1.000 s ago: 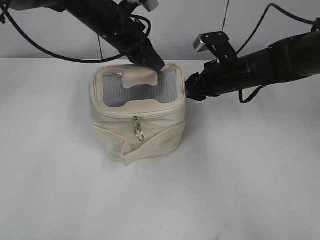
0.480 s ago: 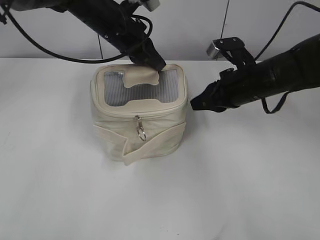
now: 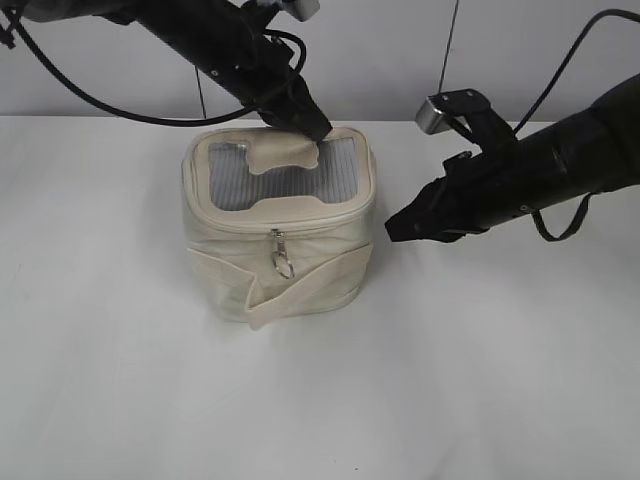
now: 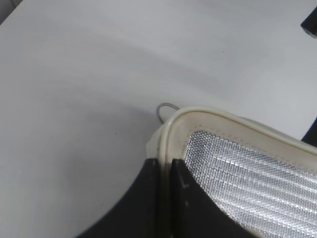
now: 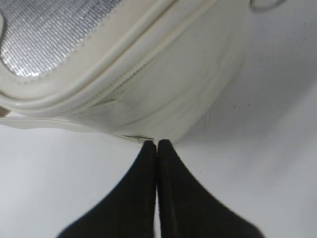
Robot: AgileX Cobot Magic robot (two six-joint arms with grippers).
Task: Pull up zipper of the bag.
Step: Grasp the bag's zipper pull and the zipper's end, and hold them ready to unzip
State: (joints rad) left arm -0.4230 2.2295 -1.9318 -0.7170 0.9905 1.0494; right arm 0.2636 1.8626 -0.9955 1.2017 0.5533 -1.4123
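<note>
The cream boxy bag (image 3: 300, 285) stands mid-table, its lid showing the grey ribbed panel (image 3: 330, 170). The zipper's silver slider and ring pull (image 3: 281, 255) hang at the front middle of the lid rim. My left gripper (image 3: 312, 131) is shut on the lid's back rim; in the left wrist view the jaws (image 4: 165, 166) pinch the cream rim (image 4: 213, 116), with another ring beyond it. My right gripper (image 3: 392, 228) is shut and empty, just right of the bag. In the right wrist view its tips (image 5: 157, 145) point at the bag's side (image 5: 188, 94), below the zip line (image 5: 132, 73).
A cream fabric strap (image 3: 300, 292) runs across the bag's front and sticks out at the lower left. The white table (image 3: 450, 380) spreads in front and to both sides. A grey wall (image 3: 380, 50) stands behind, and cables hang from both arms.
My right gripper has drawn back from the bag's right side, moving right and down. The left gripper has kept its hold on the lid rim. The bag shifted slightly.
</note>
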